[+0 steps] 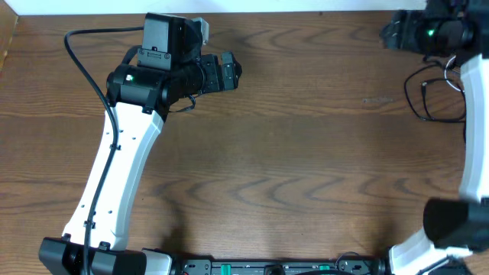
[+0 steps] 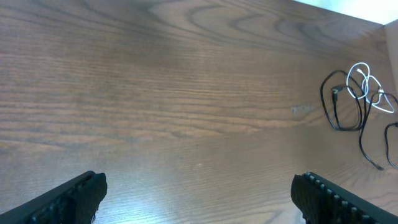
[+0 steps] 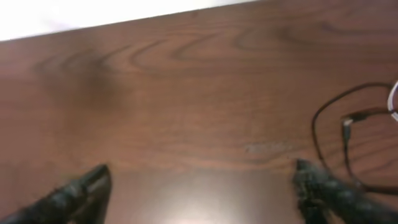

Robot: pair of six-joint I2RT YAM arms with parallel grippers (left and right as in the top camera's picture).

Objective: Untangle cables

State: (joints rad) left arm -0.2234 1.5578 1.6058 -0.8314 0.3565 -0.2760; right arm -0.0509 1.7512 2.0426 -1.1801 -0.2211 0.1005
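Observation:
The cables lie in a small tangle on the wooden table at the far right. In the left wrist view the black cable makes an upright loop, and the white cable coils over its right side. The overhead view shows the black cable partly hidden under my right arm. My left gripper is open over bare wood, far left of the tangle. My right gripper is open too and holds nothing. The black cable lies just beyond its right finger.
The table's far edge runs close behind the right gripper. A thick black wire arcs beside the left arm. The right arm's white link runs down the right side.

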